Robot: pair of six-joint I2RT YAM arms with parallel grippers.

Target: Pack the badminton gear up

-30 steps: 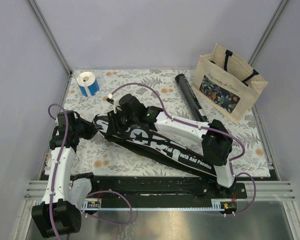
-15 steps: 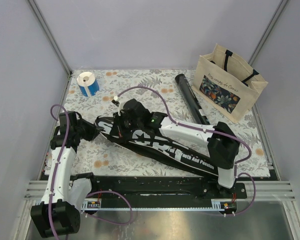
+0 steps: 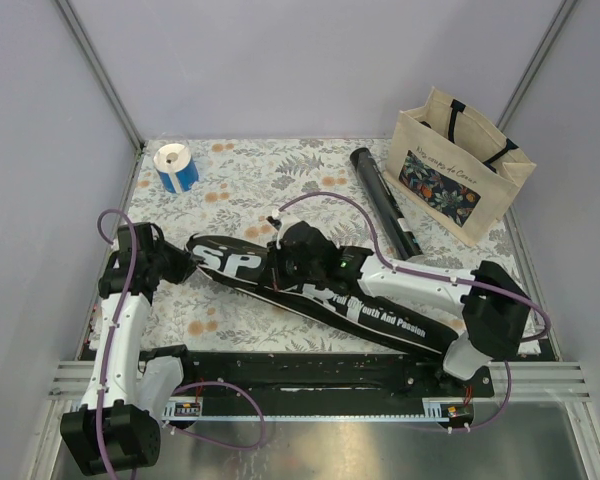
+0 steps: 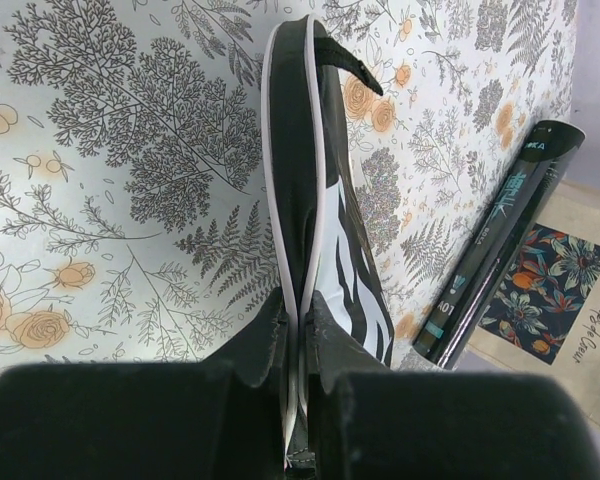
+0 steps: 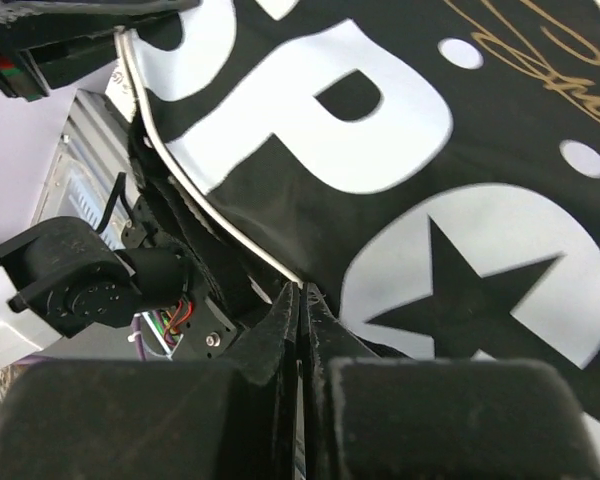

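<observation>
I have left gripper pinching the case head rim, right gripper pressed shut at its edge seam, long axis running toward the right arm's base.

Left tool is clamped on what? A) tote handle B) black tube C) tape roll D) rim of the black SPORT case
D: the left wrist view shows the left tool shut on the white-piped rim of the black SPORT case; the black tube lies apart.

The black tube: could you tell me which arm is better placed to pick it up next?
Probably right: the black tube lies on that side, by the tote bag. The left gripper is clamped on the case at its left end; the right gripper, shut, is nearer.
</observation>
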